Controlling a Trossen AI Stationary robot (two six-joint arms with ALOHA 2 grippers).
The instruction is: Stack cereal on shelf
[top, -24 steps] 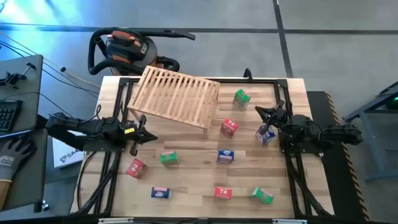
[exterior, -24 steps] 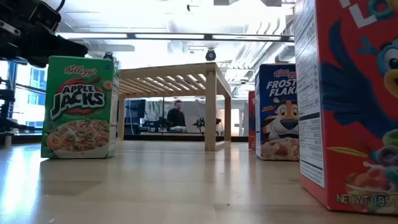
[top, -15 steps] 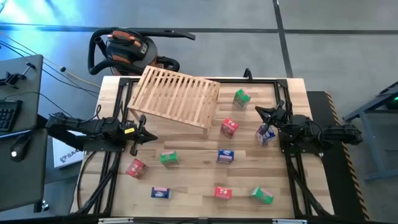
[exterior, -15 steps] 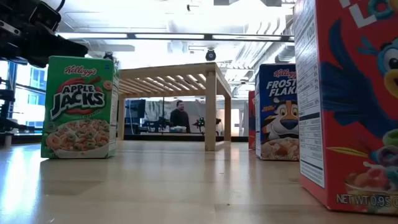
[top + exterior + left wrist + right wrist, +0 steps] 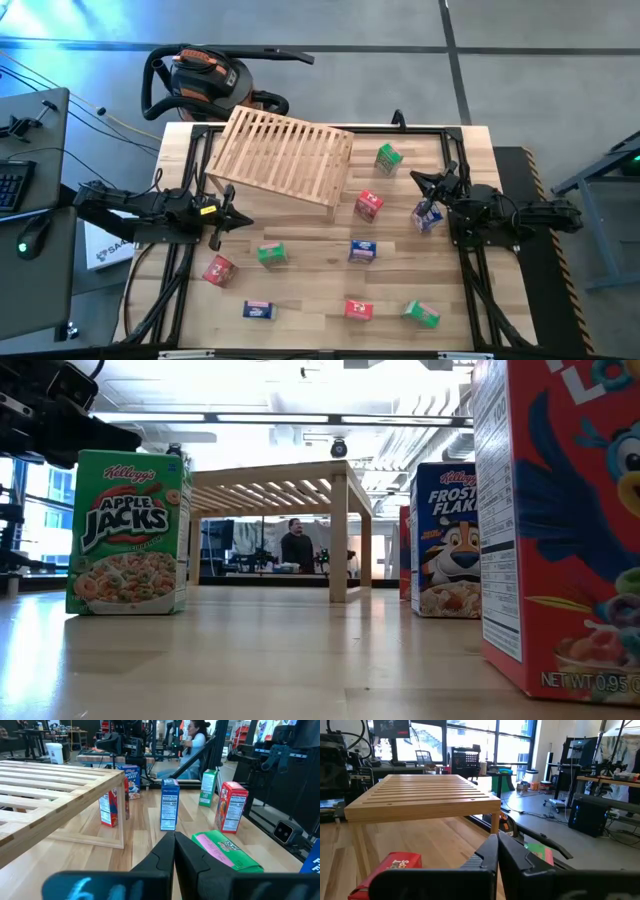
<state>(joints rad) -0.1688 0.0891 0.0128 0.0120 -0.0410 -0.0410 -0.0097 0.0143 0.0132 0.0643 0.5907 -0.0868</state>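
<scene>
The slatted wooden shelf (image 5: 285,155) stands on its legs at the table's far left. Several small cereal boxes are scattered on the tabletop: a green one (image 5: 388,157), a red one (image 5: 369,204) and a blue-and-white one (image 5: 428,214) at the right, and others such as a green one (image 5: 271,255) and a red one (image 5: 218,269) nearer the front. My left gripper (image 5: 243,221) (image 5: 174,840) hangs shut at the left side, near the shelf's front leg. My right gripper (image 5: 418,180) (image 5: 497,840) hangs shut at the right, beside the blue-and-white box. Neither holds anything.
A shop vacuum (image 5: 205,80) sits on the floor beyond the table's far left corner. A black frame (image 5: 300,128) runs around the tabletop. In the low view a person (image 5: 295,548) stands in the room behind the shelf (image 5: 280,480).
Both arms and all boxes have kept still. The person in the room beyond the table has stepped a little to the right.
</scene>
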